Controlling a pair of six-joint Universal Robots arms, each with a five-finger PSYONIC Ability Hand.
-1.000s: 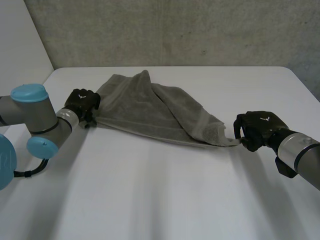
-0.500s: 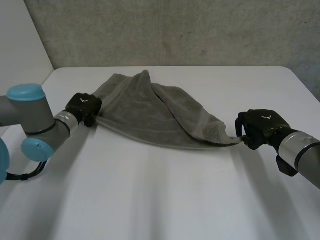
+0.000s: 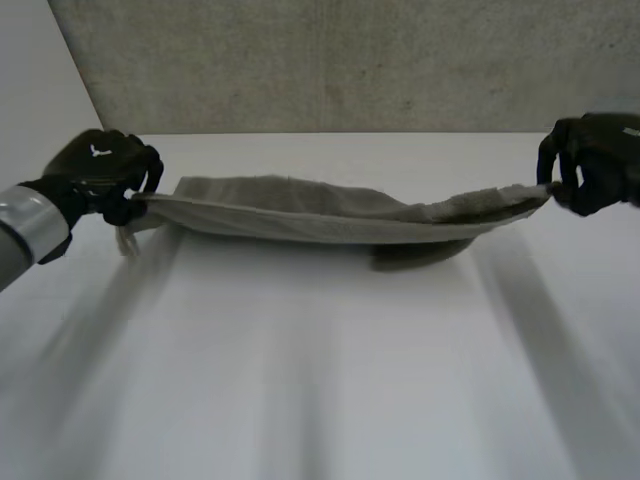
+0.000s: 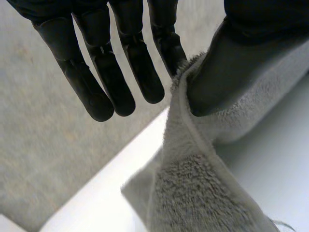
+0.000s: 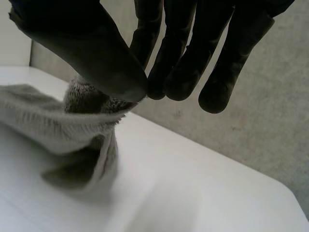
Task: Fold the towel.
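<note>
White table (image 3: 320, 380), towel (image 3: 300, 212) stretched low over its far half.

- We see a plain grey towel (image 3: 300, 208).
- Our left hand (image 3: 100, 172) and our right hand (image 3: 598, 160) are both black.
- The table (image 3: 320, 380) is white.
- The wall (image 3: 350, 60) is grey with little dark spots.

right hand (image 3: 597, 162) cropped, towel (image 3: 300, 206) underside hidden

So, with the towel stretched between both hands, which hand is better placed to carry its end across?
Probably the left hand: it pinches its end of the towel between thumb and finger, and the towel sags lowest nearer the right hand, which could anchor. It's close; both pinch it.
</note>
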